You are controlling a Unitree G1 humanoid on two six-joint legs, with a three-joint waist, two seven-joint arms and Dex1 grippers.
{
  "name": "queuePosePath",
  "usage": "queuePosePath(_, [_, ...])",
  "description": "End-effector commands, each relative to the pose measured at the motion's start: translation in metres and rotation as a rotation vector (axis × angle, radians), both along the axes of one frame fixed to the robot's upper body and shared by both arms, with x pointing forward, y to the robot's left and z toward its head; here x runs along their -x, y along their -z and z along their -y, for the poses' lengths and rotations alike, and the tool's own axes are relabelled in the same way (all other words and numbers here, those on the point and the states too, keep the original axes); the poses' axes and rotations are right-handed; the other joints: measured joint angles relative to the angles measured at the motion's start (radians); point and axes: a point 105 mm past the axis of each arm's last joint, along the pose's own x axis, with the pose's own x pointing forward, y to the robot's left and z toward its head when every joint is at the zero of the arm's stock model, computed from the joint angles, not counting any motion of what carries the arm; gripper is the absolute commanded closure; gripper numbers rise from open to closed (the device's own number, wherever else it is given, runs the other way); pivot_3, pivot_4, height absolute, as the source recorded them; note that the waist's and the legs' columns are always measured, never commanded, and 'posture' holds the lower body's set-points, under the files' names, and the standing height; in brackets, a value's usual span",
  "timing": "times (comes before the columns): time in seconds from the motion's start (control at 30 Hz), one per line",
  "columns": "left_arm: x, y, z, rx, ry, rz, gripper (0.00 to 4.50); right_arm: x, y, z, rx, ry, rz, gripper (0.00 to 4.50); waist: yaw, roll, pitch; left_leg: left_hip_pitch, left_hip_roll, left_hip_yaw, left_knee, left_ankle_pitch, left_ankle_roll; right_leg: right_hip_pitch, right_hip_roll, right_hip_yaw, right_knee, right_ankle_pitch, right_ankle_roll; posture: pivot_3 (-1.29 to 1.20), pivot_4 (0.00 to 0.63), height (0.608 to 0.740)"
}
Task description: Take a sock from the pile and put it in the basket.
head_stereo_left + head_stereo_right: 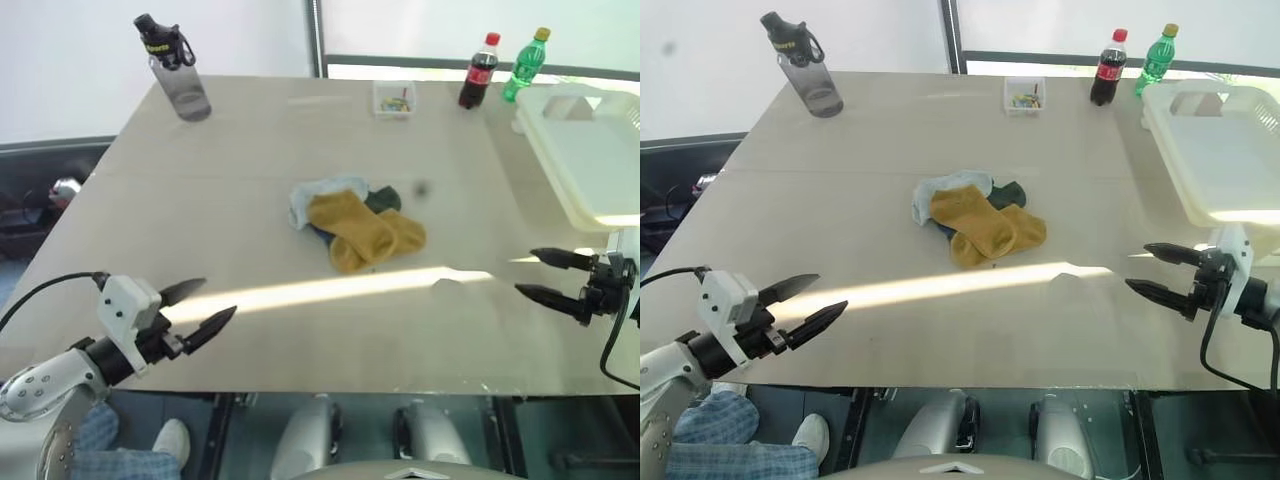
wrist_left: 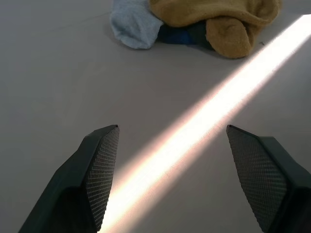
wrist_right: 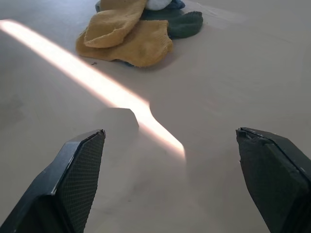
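Nearest the robot, both grippers hang over the near part of the table (image 1: 250, 140) with nothing in them. The left gripper (image 1: 203, 309) sits at the near left with its two black fingers spread wide, and the right gripper (image 1: 540, 274) at the near right is just as wide open, aimed inward toward the middle.

Past a bright sunlit strip across the tabletop, the pile (image 1: 355, 225) lies at the table's centre, well apart from both grippers: mustard-yellow socks on top, a light blue one on its left, dark green peeking out at the far side. The basket (image 1: 590, 160) sits along the right edge, farther back.

Nothing grabbed yet, so the step is the reach. I'd go with the right arm since the basket's on that side, come down on the top yellow sock and pinch one fold only, so the rest don't drag along.

Farther back: a small clear box (image 1: 394, 98), a cola bottle (image 1: 478, 72), a green bottle (image 1: 524, 64), and a grey water bottle (image 1: 176, 72) far left.
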Motion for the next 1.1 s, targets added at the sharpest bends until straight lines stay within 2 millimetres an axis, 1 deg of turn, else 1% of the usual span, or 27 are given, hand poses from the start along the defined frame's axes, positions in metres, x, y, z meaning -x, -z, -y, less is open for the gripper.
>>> queuePosePath(0.03, [0.001,-0.005,0.0,-0.016,0.007,0.033,0.74,0.001,-0.008,-0.002,0.009,-0.024,0.039,0.07,-0.001,0.0,0.0,0.0,0.0,0.0,0.0,0.0,0.0,0.0,0.0,0.0,0.0,0.0,0.0,0.0,0.15,0.74])
queuePosePath(0.2, [-0.001,-0.007,0.001,-0.012,0.007,0.041,0.74,0.0,-0.008,0.0,0.011,-0.011,0.039,0.07,0.0,0.0,0.0,0.0,0.0,0.0,0.0,0.0,0.0,0.0,0.0,0.0,0.0,0.0,0.0,0.0,0.15,0.74])
queuePosePath(0.5, [0.0,-0.007,0.001,-0.006,0.006,0.042,0.74,-0.001,-0.007,-0.002,0.004,-0.014,0.041,0.07,0.0,0.0,0.0,0.0,0.0,0.0,0.0,0.0,0.0,0.0,0.0,0.0,0.0,0.0,0.0,0.0,0.15,0.74])
queuePosePath(0.6, [-0.001,-0.007,0.002,-0.006,0.009,0.045,0.74,-0.003,-0.007,-0.006,0.002,-0.022,0.044,0.07,0.0,0.0,0.0,0.0,0.0,0.0,0.0,0.0,0.0,0.0,0.0,0.0,0.0,0.0,0.0,0.0,0.15,0.74])
queuePosePath(0.63, [-0.002,-0.008,0.002,-0.005,0.01,0.046,0.74,-0.003,-0.007,-0.01,-0.002,-0.035,0.043,0.07,0.0,0.0,0.0,0.0,0.0,0.0,0.0,0.0,0.0,0.0,0.0,0.0,0.0,0.0,0.0,0.0,0.15,0.74])
queuePosePath(0.73, [-0.004,-0.009,0.003,0.003,0.015,0.056,0.74,-0.002,-0.006,-0.032,-0.031,-0.096,0.047,0.07,0.0,0.0,0.0,0.0,0.0,0.0,0.0,0.0,0.0,0.0,0.0,0.0,0.0,0.0,0.0,0.0,0.15,0.74])
queuePosePath(0.87, [-0.005,-0.015,0.006,0.018,0.033,0.077,0.74,-0.006,-0.004,-0.066,-0.047,-0.147,0.062,0.07,-0.002,0.0,0.0,0.0,0.0,0.0,0.0,0.0,0.0,0.0,0.0,0.0,0.0,0.0,0.0,0.0,0.15,0.74])
queuePosePath(1.03, [0.005,-0.019,0.013,0.042,0.114,0.053,0.74,-0.016,-0.006,-0.119,-0.09,-0.182,0.066,0.07,-0.006,0.001,0.0,0.0,0.0,0.0,0.0,0.0,-0.001,-0.001,0.0,0.0,0.0,0.0,0.0,0.0,0.15,0.74])
queuePosePath(1.1, [0.015,-0.024,0.02,0.145,0.189,0.0,0.74,-0.024,-0.007,-0.133,-0.076,-0.167,0.064,0.07,-0.005,0.0,0.001,-0.001,0.0,0.0,0.0,0.001,-0.003,-0.001,0.0,0.0,0.0,0.0,0.0,0.0,0.15,0.74])
